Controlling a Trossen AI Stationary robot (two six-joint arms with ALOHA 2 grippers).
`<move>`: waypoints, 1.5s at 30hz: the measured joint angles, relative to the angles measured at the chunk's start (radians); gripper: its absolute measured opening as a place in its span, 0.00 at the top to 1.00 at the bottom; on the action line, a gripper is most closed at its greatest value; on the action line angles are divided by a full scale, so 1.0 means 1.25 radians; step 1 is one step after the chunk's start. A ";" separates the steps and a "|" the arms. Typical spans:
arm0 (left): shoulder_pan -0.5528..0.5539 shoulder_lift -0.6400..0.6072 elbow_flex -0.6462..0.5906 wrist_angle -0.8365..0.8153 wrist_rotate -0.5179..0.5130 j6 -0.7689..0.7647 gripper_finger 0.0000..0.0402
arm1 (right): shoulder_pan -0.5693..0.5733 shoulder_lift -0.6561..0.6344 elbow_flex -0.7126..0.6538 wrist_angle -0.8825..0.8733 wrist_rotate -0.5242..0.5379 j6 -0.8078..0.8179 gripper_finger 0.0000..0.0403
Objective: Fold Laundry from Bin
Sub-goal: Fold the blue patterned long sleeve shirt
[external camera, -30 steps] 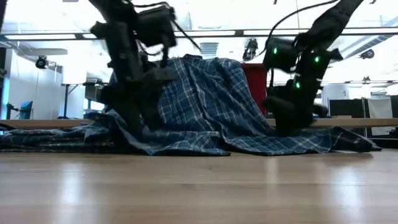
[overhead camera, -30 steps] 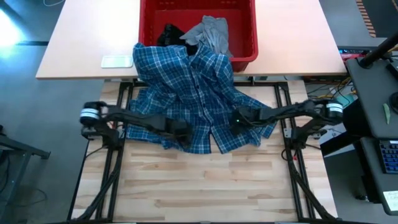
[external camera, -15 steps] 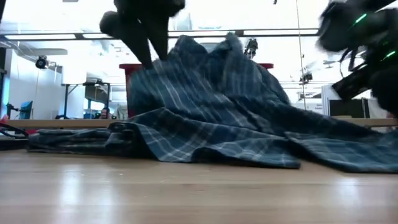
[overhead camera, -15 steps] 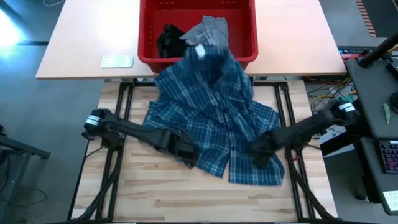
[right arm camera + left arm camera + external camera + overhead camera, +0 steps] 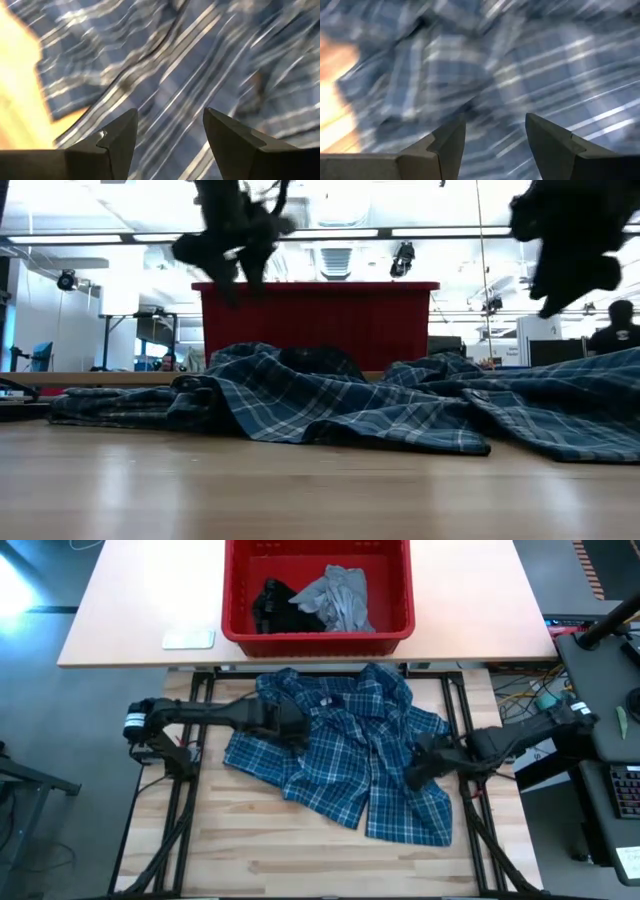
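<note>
overhead only: grey t-shirt (image 5: pixel 338 595) in bin (image 5: pixel 318 637)

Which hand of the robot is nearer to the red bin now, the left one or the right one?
The left. The left hand hangs over the upper left part of the plaid shirt, just below the bin. The right hand is over the shirt's right side, farther from the bin.

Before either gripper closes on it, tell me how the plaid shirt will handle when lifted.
The plaid shirt lies crumpled in soft folds on the table, so it will probably drape and sag from any pinch point. It looks like thin cloth, likely light. It spreads wide under both open grippers, left and right, so a one-sided lift would probably leave the rest dragging.
</note>
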 joint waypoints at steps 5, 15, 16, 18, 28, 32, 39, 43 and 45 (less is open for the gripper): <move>0.008 -0.013 -0.096 -0.181 0.087 -0.041 0.53 | -0.082 0.019 -0.004 0.066 0.019 -0.155 0.46; 0.065 -0.028 -0.439 0.232 0.135 -0.112 0.53 | -0.218 0.261 -0.073 0.405 -0.017 -0.292 0.46; 0.073 -0.025 -0.456 0.232 0.130 -0.111 0.53 | -0.231 0.295 -0.074 0.393 -0.045 -0.271 0.46; 0.090 -0.026 -0.491 0.231 0.125 -0.096 0.53 | -0.238 0.352 -0.080 0.345 -0.108 -0.218 0.46; 0.218 -0.126 -0.605 0.180 0.098 -0.045 0.53 | 0.009 0.327 -0.137 0.138 -0.299 0.109 0.46; 0.278 -0.180 -0.603 0.133 0.069 0.015 0.53 | 0.074 0.216 -0.100 0.109 -0.336 0.210 0.46; 0.374 -0.287 -0.550 -0.026 -0.043 0.079 0.53 | 0.031 0.089 0.047 0.138 -0.010 0.019 0.46; 0.392 -0.352 -0.499 -0.002 -0.002 0.089 0.53 | -0.067 0.107 0.062 0.157 0.091 -0.306 0.46; 0.368 -0.379 -0.471 0.016 0.023 0.069 0.53 | -0.126 0.146 0.054 0.205 0.088 -0.456 0.46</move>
